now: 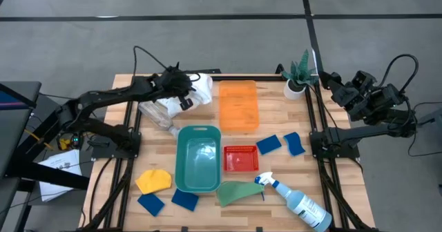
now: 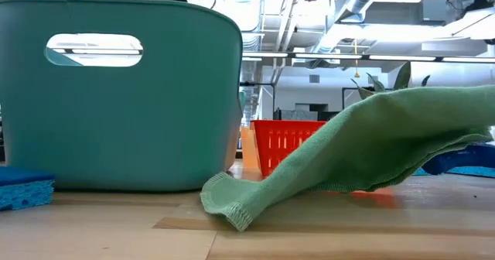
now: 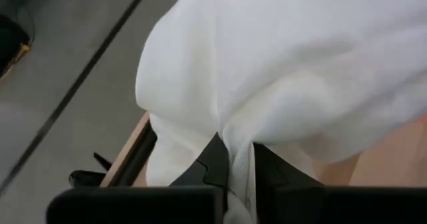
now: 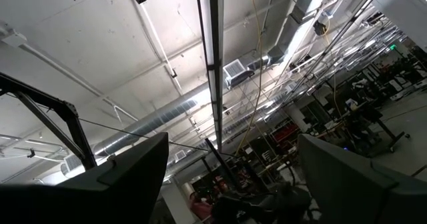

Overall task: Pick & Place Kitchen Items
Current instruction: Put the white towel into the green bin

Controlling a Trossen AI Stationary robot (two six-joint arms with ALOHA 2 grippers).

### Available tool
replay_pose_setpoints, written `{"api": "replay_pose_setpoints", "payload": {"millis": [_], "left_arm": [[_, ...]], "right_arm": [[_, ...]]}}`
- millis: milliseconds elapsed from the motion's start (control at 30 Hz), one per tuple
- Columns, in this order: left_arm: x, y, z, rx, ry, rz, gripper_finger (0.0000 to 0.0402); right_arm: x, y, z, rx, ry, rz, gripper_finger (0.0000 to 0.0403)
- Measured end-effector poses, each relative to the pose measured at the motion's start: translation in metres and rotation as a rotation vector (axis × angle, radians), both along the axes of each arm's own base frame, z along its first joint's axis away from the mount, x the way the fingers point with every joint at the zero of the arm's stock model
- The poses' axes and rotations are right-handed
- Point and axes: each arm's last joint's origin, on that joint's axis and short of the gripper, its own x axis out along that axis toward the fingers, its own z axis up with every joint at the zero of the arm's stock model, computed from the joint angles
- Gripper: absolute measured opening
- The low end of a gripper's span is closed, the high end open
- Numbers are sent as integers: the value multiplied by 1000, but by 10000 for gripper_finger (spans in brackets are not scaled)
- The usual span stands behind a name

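Note:
My left gripper [image 1: 188, 94] is shut on a white cloth [image 1: 199, 87] over the table's far left part. In the left wrist view the cloth [image 3: 287, 71] fills most of the picture. A pale bottle [image 1: 157, 113] lies on its side just near of it. A yellow cloth [image 1: 153, 181], a green cloth [image 1: 238, 190] and a spray bottle [image 1: 297, 201] lie along the near edge. Blue sponges [image 1: 269, 143] [image 1: 184, 199] rest flat on the table. My right gripper [image 4: 233, 177] stands open, raised beyond the table's right edge and pointing up at the ceiling. My left gripper pinches a fold of the white cloth [image 3: 241, 159] between its two fingers; how many layers, I cannot tell. The fingers slant downward, coming from the table's left. The cloth bulges in a bunch beyond the fingertips; whether its lower part touches the table does not show.
A teal bin [image 1: 181, 164] stands at the table's middle, with a red basket [image 1: 241, 158] to its right and an orange tray [image 1: 238, 104] beyond. A potted plant [image 1: 298, 76] is at the far right corner. In the low view the green cloth [image 2: 371, 148] lies draped across the front.

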Motion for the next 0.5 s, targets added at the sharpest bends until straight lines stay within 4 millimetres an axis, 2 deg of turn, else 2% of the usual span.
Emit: {"api": "replay_pose_setpoints", "payload": {"millis": [267,500], "left_arm": [[-13,-8,40,11,-329,96,8],[-27,-20,92,45,-786,92,8]], "right_arm": [[0,0,0,1,0,-1,320],[1,0,-1,0,10,0,320]]}}
